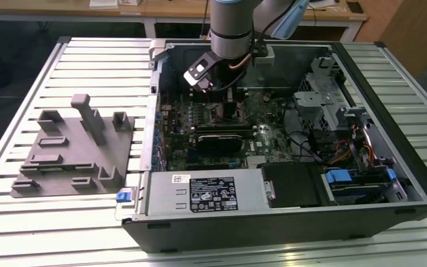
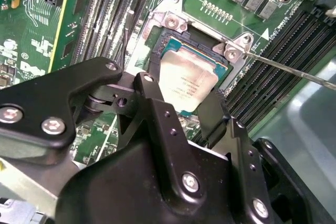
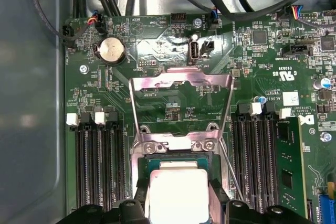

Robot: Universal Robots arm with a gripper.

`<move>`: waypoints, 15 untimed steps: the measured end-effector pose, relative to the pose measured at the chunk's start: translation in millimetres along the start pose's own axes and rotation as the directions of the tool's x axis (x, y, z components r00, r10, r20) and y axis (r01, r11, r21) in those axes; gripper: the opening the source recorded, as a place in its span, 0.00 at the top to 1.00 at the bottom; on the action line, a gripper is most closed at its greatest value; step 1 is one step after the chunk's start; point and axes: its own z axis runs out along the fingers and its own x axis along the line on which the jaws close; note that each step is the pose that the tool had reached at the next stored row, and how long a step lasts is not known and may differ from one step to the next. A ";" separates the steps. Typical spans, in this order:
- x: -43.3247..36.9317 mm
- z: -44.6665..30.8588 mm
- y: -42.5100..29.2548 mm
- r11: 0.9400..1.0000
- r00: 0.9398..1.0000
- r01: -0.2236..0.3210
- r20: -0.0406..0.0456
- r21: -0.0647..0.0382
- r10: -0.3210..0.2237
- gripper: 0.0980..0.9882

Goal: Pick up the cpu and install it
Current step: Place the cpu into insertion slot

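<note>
The arm (image 1: pixel 230 28) reaches down into the case (image 1: pixel 288 225), fingers (image 2: pixel 150 90) pinching the cpu (image 2: pixel 189 82) by its edges over the socket (image 2: pixel 171 22).

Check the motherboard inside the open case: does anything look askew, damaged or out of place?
Nothing stands out. The cpu lines up squarely with the socket frame; the load plate is swung open and the wire lever released, as an installation would need.
</note>
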 end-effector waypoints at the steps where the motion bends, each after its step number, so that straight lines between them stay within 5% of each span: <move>1: -0.4 0.1 0.0 1.000 1.000 0.000 0.000 0.000 0.000 0.51; 15: -1.1 3.3 -0.3 1.000 1.000 0.006 -0.003 0.000 -0.006 0.51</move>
